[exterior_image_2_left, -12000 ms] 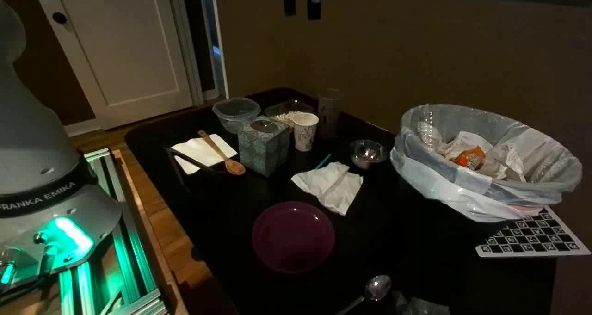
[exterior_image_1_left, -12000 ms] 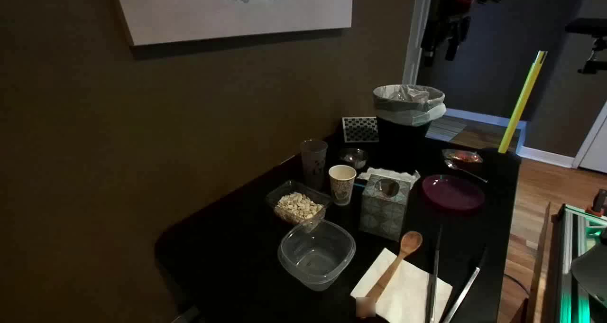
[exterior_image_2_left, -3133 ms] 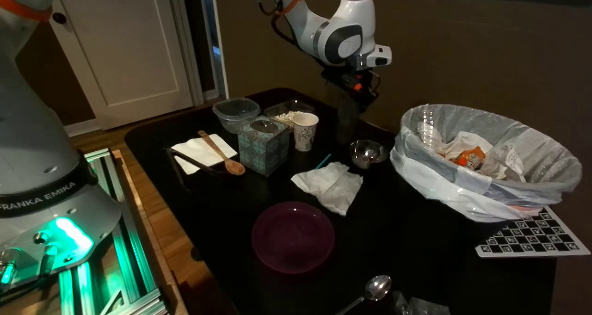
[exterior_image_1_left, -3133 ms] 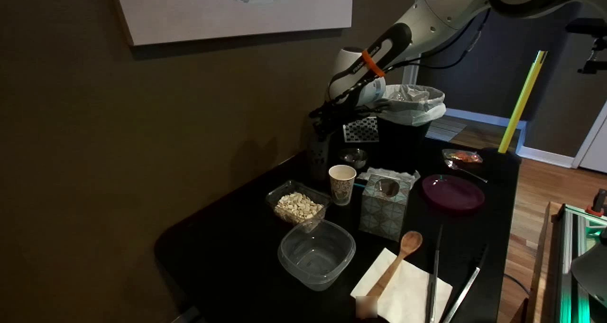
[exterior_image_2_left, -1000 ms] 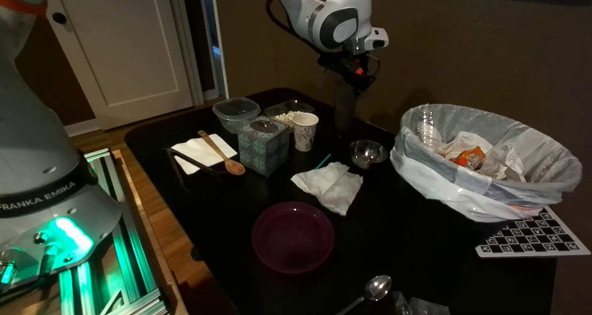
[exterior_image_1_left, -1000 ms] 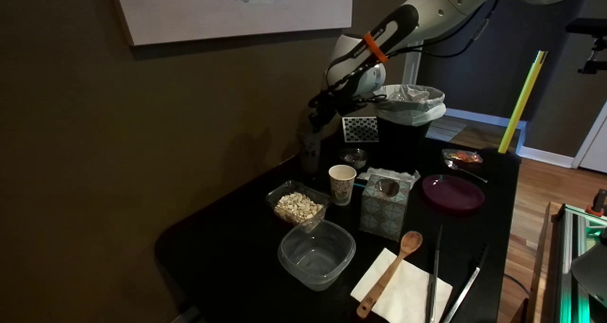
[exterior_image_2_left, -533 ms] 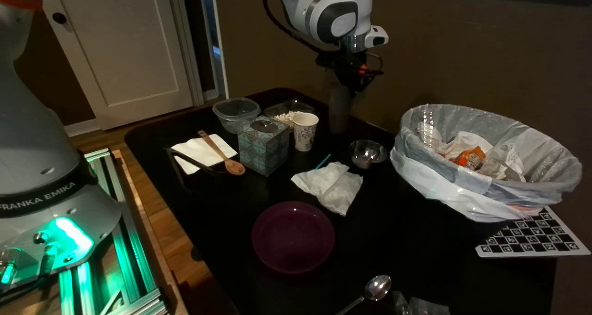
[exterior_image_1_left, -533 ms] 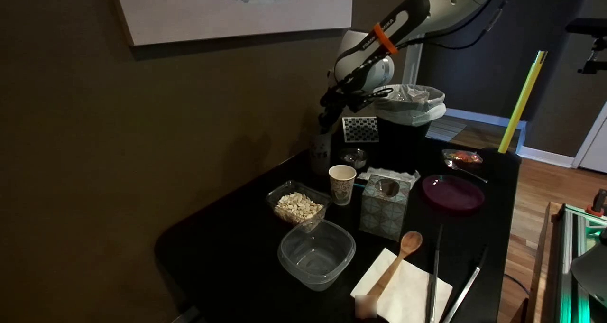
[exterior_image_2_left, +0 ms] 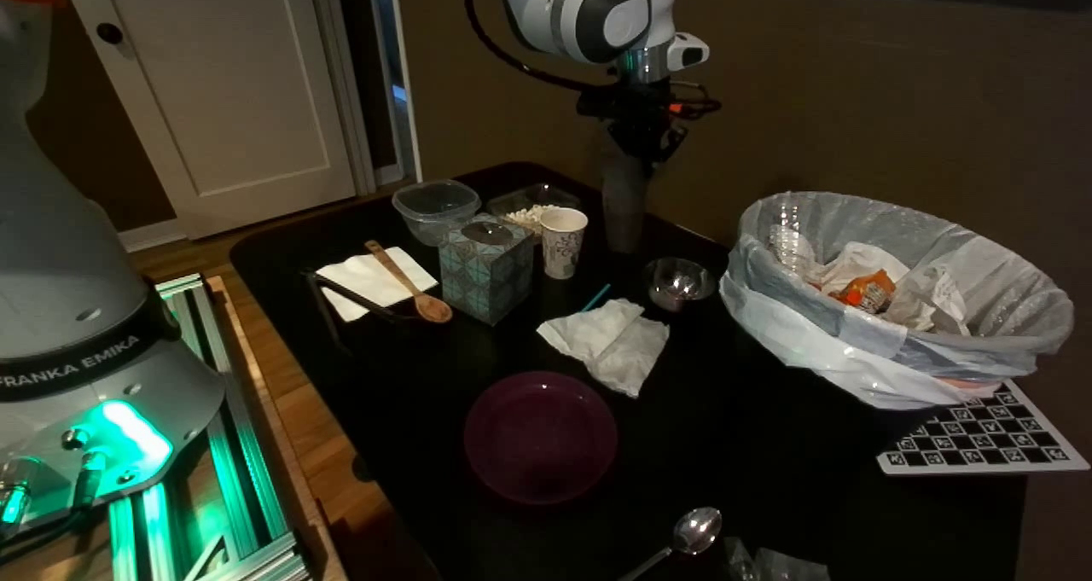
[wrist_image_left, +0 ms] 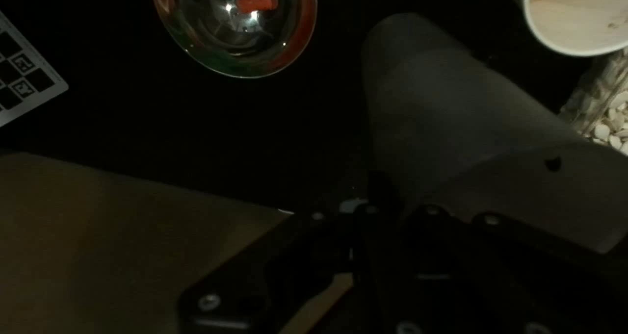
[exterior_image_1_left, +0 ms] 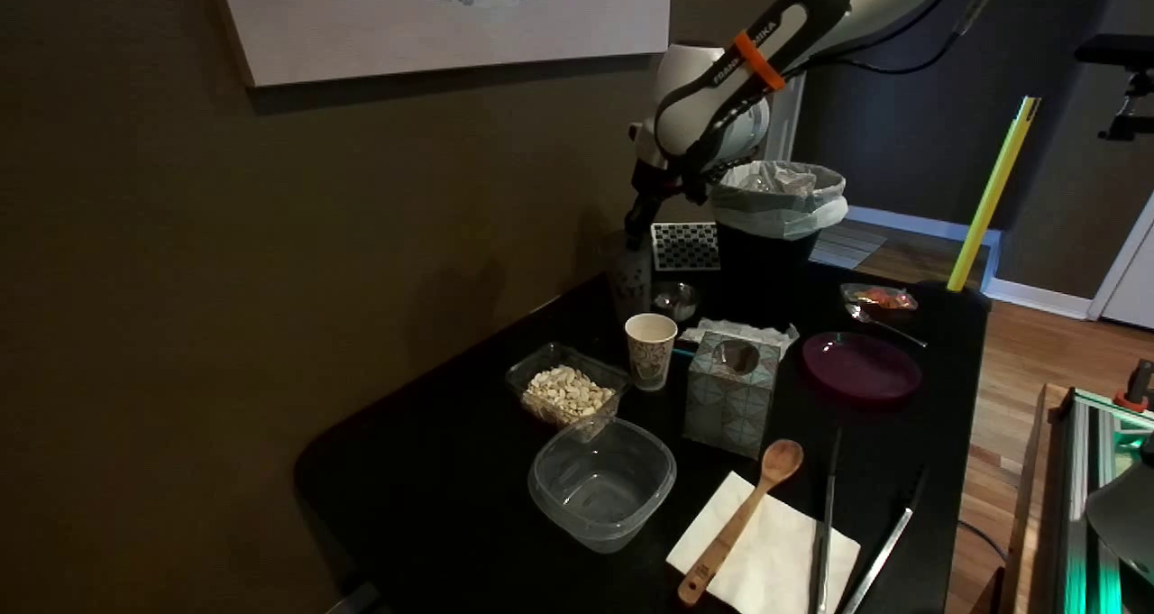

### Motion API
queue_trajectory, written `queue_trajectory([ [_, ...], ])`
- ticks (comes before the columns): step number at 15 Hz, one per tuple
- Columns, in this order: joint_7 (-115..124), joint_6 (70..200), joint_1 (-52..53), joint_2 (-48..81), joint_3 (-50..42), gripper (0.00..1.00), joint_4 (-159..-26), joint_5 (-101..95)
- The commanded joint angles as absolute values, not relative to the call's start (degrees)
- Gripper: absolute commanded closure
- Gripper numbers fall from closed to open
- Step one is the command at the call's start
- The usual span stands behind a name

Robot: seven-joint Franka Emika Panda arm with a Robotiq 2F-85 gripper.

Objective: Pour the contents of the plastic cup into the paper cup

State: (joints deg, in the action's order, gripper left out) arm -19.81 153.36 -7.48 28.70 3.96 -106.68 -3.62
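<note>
Grey see-through plastic is pinched in my gripper [exterior_image_1_left: 635,241], which sits narrow and tight on the side of the plastic cup [exterior_image_2_left: 624,210], close to its rim. That cup is a tall, tapering tumbler with printed marks, roughly upright near the brown wall [exterior_image_1_left: 361,262]; whether its base touches the tabletop [exterior_image_1_left: 433,479] I cannot tell. Near it stands the paper cup [exterior_image_1_left: 649,361], white, upright, finely patterned, with a round pale rim. Just beside the paper cup stand a tissue box [exterior_image_2_left: 486,274], crisp-cornered and printed with triangles, and a thin clear rectangular tub [exterior_image_1_left: 599,368] of pale flat flakes [exterior_image_1_left: 566,393]. Next to that, a rounded-square tub [exterior_image_1_left: 599,533] shows smooth, see-through sides. A shiny round bowl [wrist_image_left: 240,62] near the plastic cup holds red and green pieces [wrist_image_left: 257,3]. A wooden spoon [exterior_image_1_left: 744,515] lies across a flat white napkin [exterior_image_1_left: 793,542].

For room, I have the wall close along the tabletop's straight edge. Bare black surface runs from the tubs out to a rounded corner, and more lies around a glossy purple plate [exterior_image_2_left: 540,436]. A waste bin [exterior_image_1_left: 766,253] in a crinkled plastic liner [exterior_image_2_left: 819,342] bulges near the bowl.
</note>
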Motion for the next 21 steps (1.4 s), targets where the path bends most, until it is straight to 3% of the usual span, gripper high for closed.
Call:
queue_trajectory([
  [1, -19.6, 156.6, -4.8, 23.6, 0.9, 0.98, -113.1, -9.6],
  [17, -2.9, 169.0, 11.3, 16.6, -15.1, 0.98, -124.5, -41.3],
  [18, -6.8, 167.8, 8.7, 18.7, -12.4, 0.94, -122.3, -37.7],
  [21, -4.7, 167.8, 10.4, 18.3, -13.7, 0.94, -123.0, -39.2],
])
